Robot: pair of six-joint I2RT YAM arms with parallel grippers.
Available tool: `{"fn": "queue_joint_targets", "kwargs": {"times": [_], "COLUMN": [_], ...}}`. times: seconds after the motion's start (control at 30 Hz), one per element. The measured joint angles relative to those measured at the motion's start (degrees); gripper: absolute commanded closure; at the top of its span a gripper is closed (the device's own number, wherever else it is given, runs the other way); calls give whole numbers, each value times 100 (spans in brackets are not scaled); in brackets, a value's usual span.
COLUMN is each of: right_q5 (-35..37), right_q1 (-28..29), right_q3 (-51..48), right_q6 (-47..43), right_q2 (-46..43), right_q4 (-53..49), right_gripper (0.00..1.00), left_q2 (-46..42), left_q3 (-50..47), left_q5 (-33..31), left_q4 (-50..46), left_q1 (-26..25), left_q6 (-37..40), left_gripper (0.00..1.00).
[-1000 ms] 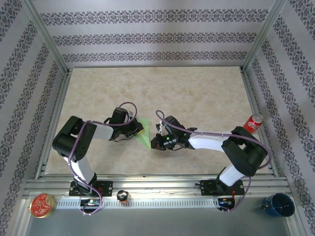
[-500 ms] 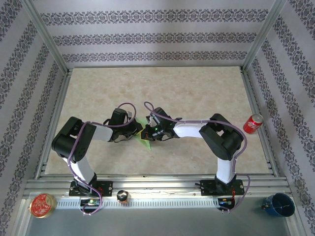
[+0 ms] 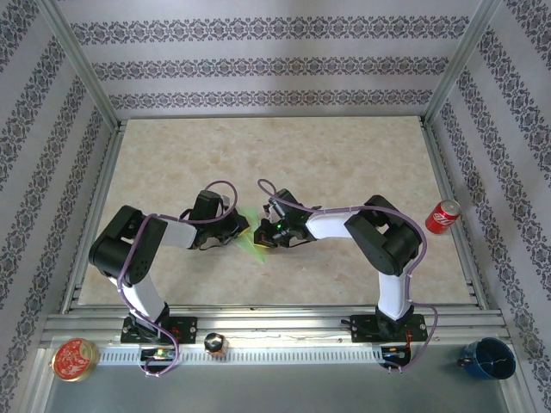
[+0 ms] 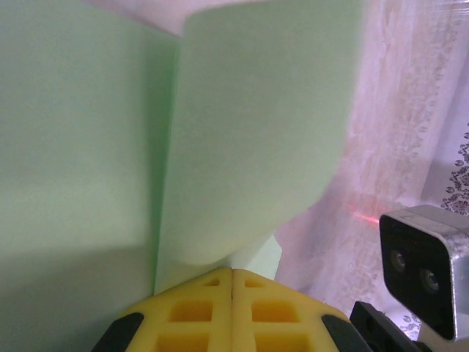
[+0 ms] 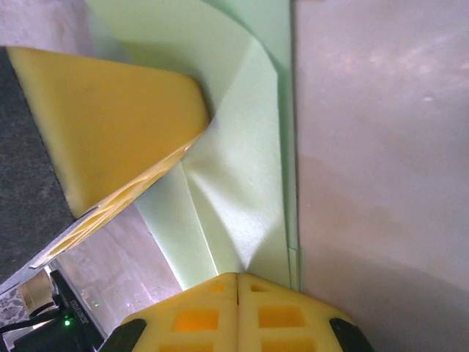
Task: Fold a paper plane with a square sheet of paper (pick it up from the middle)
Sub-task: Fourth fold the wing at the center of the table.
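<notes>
The square sheet of paper (image 3: 253, 238), pale green and partly folded with creases, lies between the two grippers near the table's front middle. My left gripper (image 3: 244, 231) is shut, its yellow fingertips pinching the paper's left part. In the left wrist view a flap of the paper (image 4: 256, 132) curls up just beyond the left gripper (image 4: 232, 271). My right gripper (image 3: 263, 237) is shut, and its joined tips (image 5: 238, 276) rest against the paper (image 5: 242, 183) where two creases meet. The left gripper's finger (image 5: 110, 125) touches the paper's raised side there. The paper's right edge lies flat on the table.
A red soda can (image 3: 443, 215) lies at the table's right edge. Below the front rail sit a red round tin (image 3: 73, 359), a small dark object (image 3: 213, 344) and a blue cup (image 3: 488, 357). Metal frame posts stand at the back corners.
My right arm swung left and folded up, bringing its shut gripper down onto the paper. The left gripper stayed in place with the paper.
</notes>
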Motion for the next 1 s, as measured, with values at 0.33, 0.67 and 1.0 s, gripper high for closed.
{"fn": "queue_joint_targets", "kwargs": {"times": [0.33,0.67,1.0], "right_q5": [-188,-271,-321], "right_q1": [-149,-223,-260], "right_q3": [-321,-33,15], "right_q6": [-389,-962,-1158], "right_q2": [-162,-160,-160], "right_q4": [184,-581,-778], "right_gripper": [98,98,100], "left_q2": [-715,-568,35], "left_q3": [4,175,839], "left_q5": [-17,315,164], "left_q4": [-348,-723,-1329], "left_q1": [-24,-264,-192], "left_q6": [177,509,846], "left_gripper": [85,91,92]}}
